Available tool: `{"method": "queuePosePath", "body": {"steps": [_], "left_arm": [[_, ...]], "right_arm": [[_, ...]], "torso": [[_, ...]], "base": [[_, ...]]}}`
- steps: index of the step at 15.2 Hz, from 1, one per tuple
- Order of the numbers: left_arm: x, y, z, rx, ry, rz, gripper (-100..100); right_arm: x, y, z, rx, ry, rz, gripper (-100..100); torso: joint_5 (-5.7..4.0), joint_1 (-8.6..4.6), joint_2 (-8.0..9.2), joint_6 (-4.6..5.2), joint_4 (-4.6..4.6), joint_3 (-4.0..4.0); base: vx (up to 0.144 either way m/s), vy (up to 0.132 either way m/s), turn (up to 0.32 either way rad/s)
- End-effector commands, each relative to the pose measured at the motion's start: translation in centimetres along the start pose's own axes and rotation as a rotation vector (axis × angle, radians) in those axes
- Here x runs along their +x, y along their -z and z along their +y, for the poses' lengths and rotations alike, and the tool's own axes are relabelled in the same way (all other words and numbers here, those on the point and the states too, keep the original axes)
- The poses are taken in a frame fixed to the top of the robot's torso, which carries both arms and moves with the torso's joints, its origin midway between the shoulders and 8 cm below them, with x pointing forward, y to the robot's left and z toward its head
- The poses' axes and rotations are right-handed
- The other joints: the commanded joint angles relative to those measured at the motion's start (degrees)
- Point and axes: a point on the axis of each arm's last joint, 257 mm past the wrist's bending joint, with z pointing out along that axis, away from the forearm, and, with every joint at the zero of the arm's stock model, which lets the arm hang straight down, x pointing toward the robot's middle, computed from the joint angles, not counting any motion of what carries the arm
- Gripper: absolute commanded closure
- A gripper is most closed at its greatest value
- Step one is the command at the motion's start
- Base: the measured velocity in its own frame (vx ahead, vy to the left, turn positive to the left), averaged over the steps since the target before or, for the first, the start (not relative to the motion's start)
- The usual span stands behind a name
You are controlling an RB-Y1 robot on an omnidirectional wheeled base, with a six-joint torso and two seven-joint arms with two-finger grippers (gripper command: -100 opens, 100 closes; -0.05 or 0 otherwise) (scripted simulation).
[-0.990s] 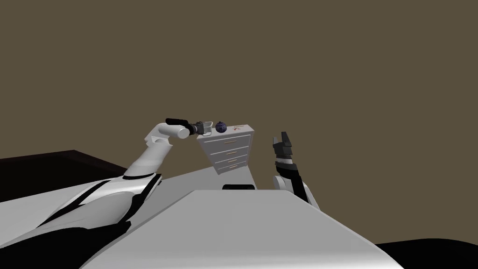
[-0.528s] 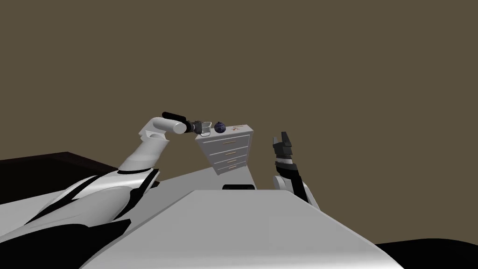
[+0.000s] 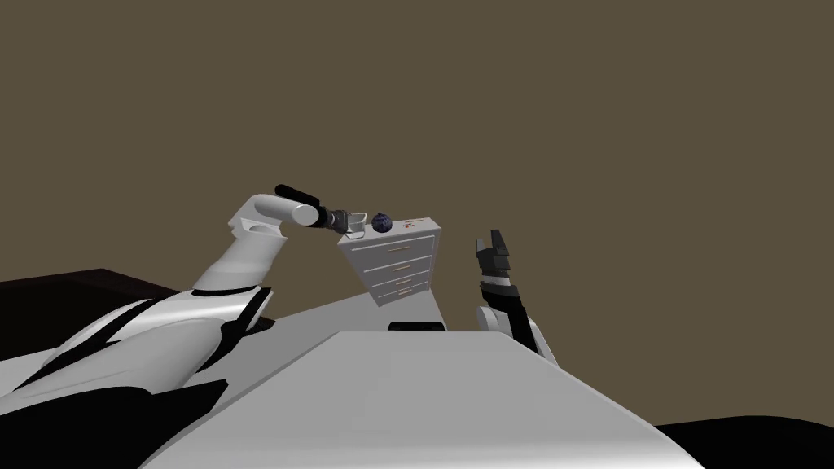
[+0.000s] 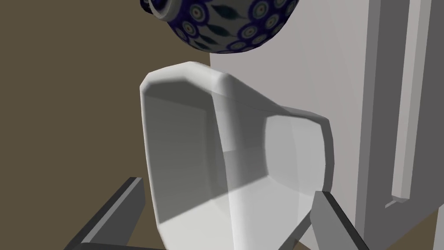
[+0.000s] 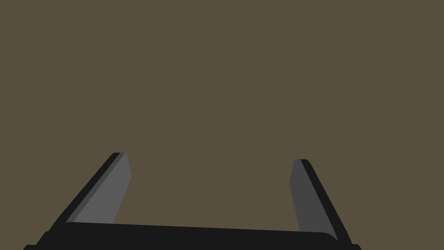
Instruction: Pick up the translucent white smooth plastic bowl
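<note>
The white bowl (image 3: 357, 220) stands at the left corner of the white dresser's top (image 3: 423, 225), next to a dark blue patterned pot (image 3: 382, 221). My left gripper (image 3: 348, 220) reaches it from the left at the same height. In the left wrist view the bowl (image 4: 243, 165) sits between the open gripper (image 4: 227, 186), and each fingertip lies close against one side of it. The pot (image 4: 225, 21) is just beyond the bowl. My right gripper (image 3: 491, 238) is raised to the right of the dresser, open (image 5: 210, 156) and empty.
The dresser (image 3: 399, 260) has several drawers with pale handles, and its front (image 4: 390, 108) shows beside the bowl. A small red-marked item (image 3: 414, 221) lies on its top right of the pot. A dark surface (image 3: 81, 285) lies at the far left.
My left elbow and forearm have risen and swung left, and the hand has drawn slightly left. The bowl stays between its fingers. The right arm has not moved.
</note>
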Motion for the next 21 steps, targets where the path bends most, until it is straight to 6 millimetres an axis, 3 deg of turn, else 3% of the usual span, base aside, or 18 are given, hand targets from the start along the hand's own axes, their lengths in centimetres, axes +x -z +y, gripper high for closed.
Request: {"method": "queuePosePath", "body": {"steps": [1,10,21], "left_arm": [[-0.5,0.8,-0.5,-0.030,0.019,-0.009,-100],[-2.1,2.6,0.8,-0.157,0.055,-0.049,-100],[-4.1,6.4,2.1,-0.322,0.113,-0.103,-100]], "right_arm": [[0.0,0.0,0.0,0.000,0.000,0.000,0],[0.0,0.0,0.0,0.000,0.000,0.000,0],[0.0,0.0,0.0,0.000,0.000,0.000,0]], "torso": [[0.00,0.00,0.00,0.00,0.00,0.00],[0.00,0.00,-0.06,0.00,-0.01,-0.03],[0.00,0.02,-0.06,0.01,-0.01,-0.03]], "base": [[0.018,-0.010,-0.029],[0.026,-0.007,-0.024],[0.029,-0.004,-0.026]]}}
